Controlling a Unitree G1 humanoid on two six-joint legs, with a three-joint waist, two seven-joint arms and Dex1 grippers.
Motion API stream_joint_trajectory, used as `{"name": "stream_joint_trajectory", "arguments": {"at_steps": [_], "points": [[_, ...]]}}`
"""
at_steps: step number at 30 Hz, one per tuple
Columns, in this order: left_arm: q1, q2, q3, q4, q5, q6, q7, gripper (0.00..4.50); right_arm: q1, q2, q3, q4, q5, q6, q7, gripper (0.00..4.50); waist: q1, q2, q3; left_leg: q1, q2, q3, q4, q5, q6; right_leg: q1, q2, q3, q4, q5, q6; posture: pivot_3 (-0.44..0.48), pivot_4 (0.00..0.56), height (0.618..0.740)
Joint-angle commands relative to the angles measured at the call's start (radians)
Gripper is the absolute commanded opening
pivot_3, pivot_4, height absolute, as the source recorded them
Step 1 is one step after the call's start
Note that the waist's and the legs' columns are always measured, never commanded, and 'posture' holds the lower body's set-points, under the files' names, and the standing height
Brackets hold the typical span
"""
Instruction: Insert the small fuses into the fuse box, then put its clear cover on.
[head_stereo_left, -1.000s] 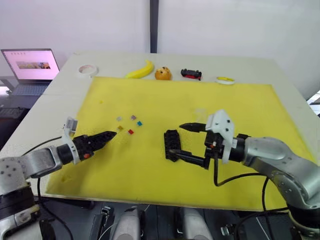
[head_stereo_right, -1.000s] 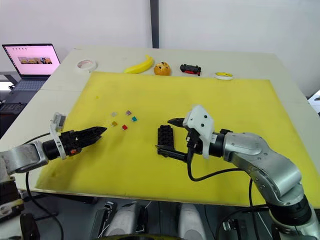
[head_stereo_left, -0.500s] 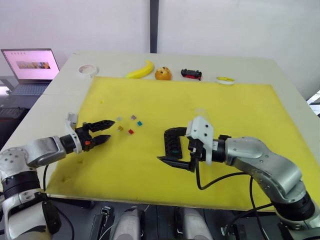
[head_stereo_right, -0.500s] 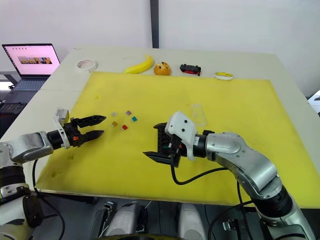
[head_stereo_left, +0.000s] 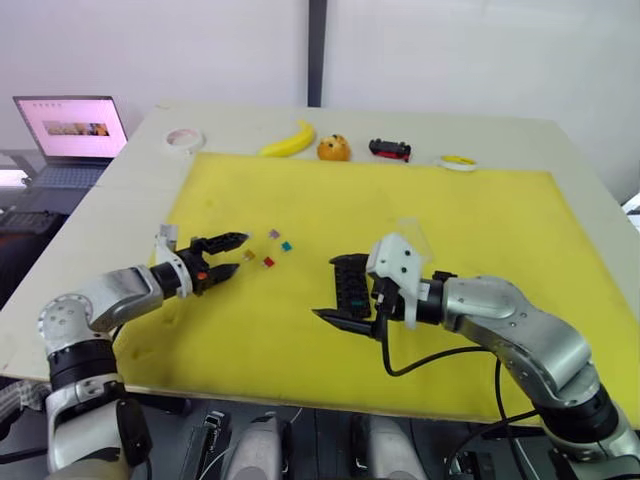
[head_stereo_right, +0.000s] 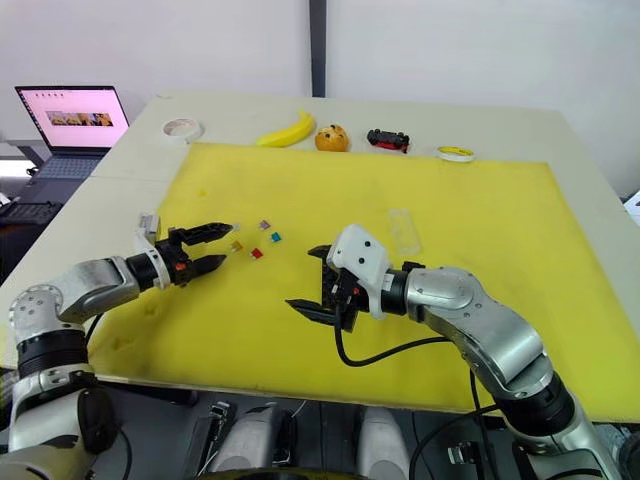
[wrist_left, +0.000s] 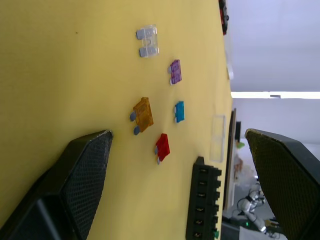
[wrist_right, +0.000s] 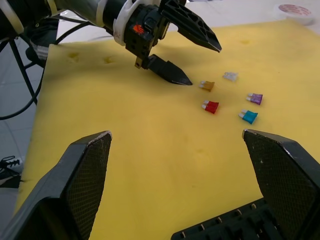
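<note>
L gripper (head_stereo_right: 212, 247) spread wide, empty, tips just short of the small fuses (head_stereo_right: 256, 238) on the yellow mat (head_stereo_right: 480, 260). Orange-brown fuse (wrist_left: 142, 114) nearest the tips, red (wrist_left: 162, 146), teal (wrist_left: 179, 111), purple (wrist_left: 175, 71), clear-grey (wrist_left: 147, 41) just beyond, all loose on mat, none touching. R gripper (head_stereo_right: 315, 283) also spread, nothing pinched, one finger over the far end of the fuse box (head_stereo_left: 350, 282), the other by its near end; can't tell if touching. Box lies flat mid-mat, well apart from fuses. Clear cover (head_stereo_right: 404, 232) flat on mat past R wrist, apart from box. Far table edge: banana (head_stereo_right: 281, 130), orange (head_stereo_right: 330, 137), toy car (head_stereo_right: 387, 139), tape rolls (head_stereo_right: 181, 128); laptop (head_stereo_right: 72, 117) off to L.
</note>
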Motion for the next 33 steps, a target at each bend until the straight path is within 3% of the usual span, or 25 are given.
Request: {"name": "stream_joint_trajectory", "arguments": {"at_steps": [1,13,33], "points": [[-0.012,-0.014,-0.052,-0.01,-0.044,-0.01,0.02,4.5,-0.01,0.011,-0.019,-0.012,-0.012,-0.017,-0.01,4.45,0.009,0.0,0.0,0.0,0.0,0.0,0.0,0.0,0.0,0.0,0.0,0.0,0.0,0.0,0.0,0.0,0.15,0.74],[-0.033,-0.008,-0.103,0.048,-0.002,-0.024,-0.045,4.5,0.005,0.021,-0.026,-0.021,-0.021,-0.005,-0.029,4.45,0.015,0.0,0.0,0.0,-0.002,0.001,0.0,-0.001,0.001,0.002,0.0,0.0,-0.003,0.0,-0.001,0.0,0.15,0.74],[-0.09,-0.017,-0.085,0.134,0.174,0.013,-0.207,4.5,0.012,0.032,-0.036,-0.04,-0.016,0.023,-0.058,4.45,0.017,0.0,0.0,0.0,-0.002,-0.002,0.0,-0.001,0.003,0.004,0.0,-0.003,-0.005,-0.001,-0.001,0.0,0.15,0.74]]}}
